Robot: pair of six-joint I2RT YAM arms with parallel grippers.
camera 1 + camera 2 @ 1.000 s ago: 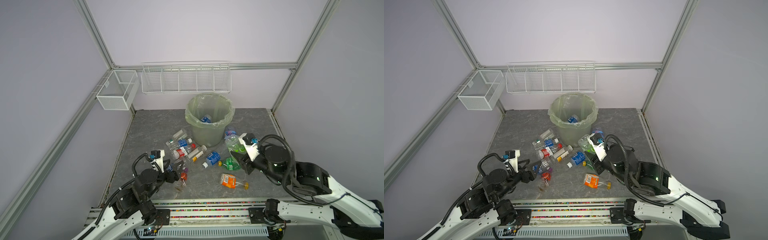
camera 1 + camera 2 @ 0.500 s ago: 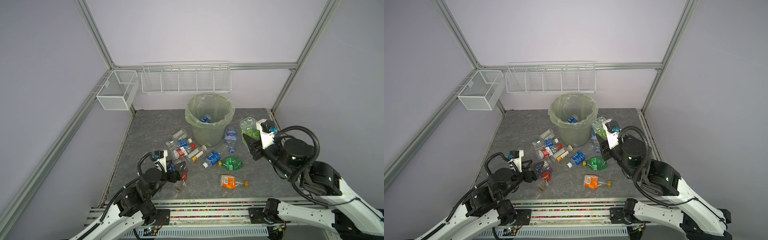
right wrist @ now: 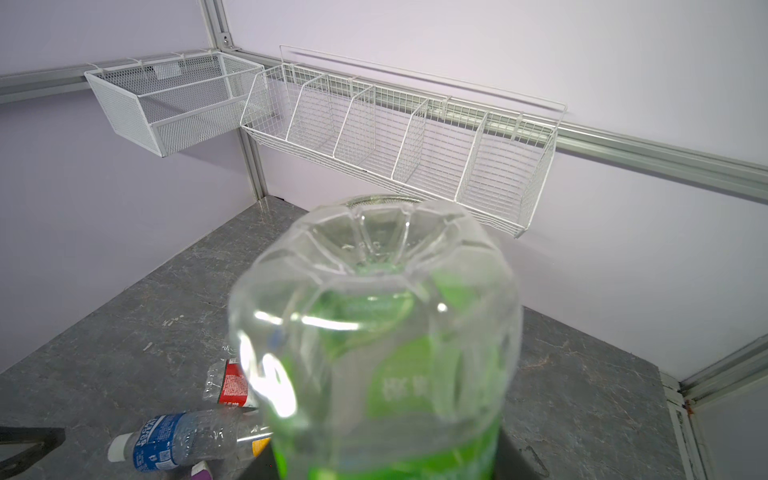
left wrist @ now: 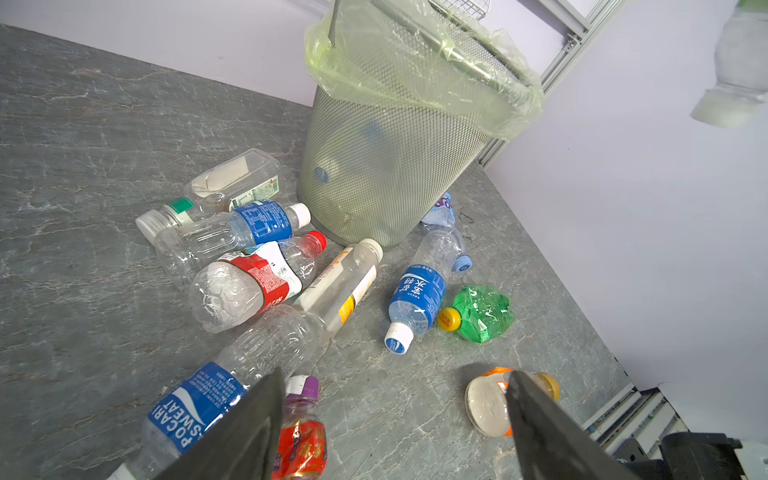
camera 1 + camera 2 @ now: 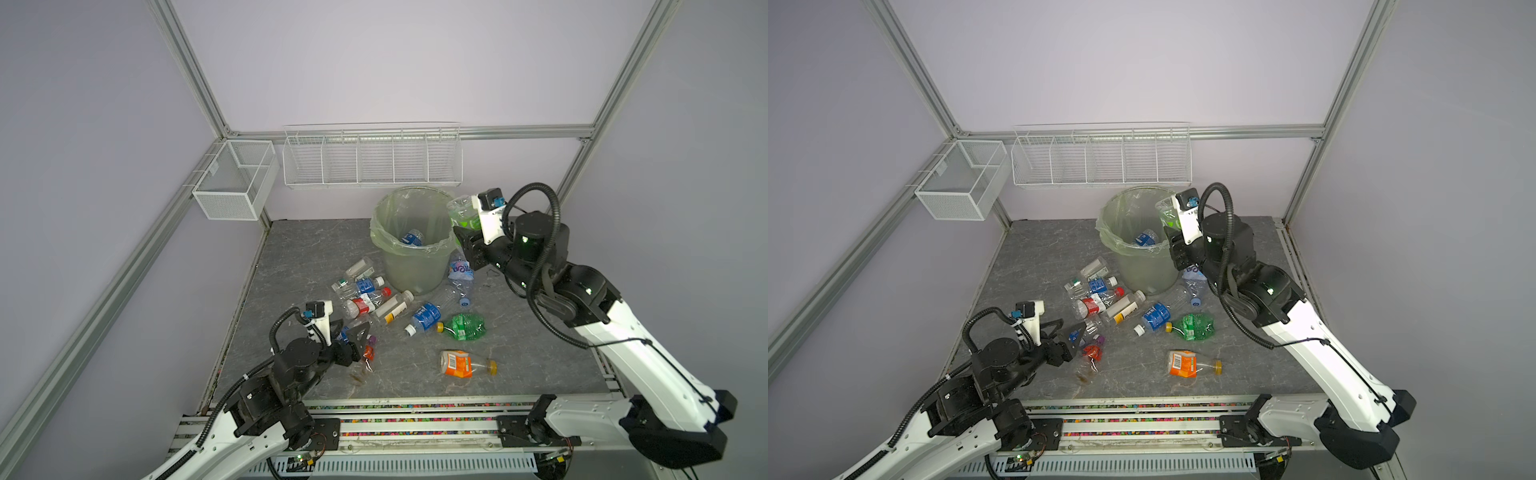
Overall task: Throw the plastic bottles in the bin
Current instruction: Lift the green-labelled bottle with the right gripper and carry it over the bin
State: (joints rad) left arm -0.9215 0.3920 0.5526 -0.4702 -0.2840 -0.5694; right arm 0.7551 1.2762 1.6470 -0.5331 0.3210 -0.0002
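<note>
Light is even, soft and fairly bright, probably from overhead: the lilac walls show no hot spots, and the plastic bottles cast only faint, short shadows on the grey tabletop. In both top views the frame posts splay outward toward the edges. In the right wrist view the green-labelled bottle looms out of focus, with white glare streaks. In the left wrist view the left gripper has blurred dark fingers.

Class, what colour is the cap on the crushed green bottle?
Yellow cap, clearest in the left wrist view.
</note>
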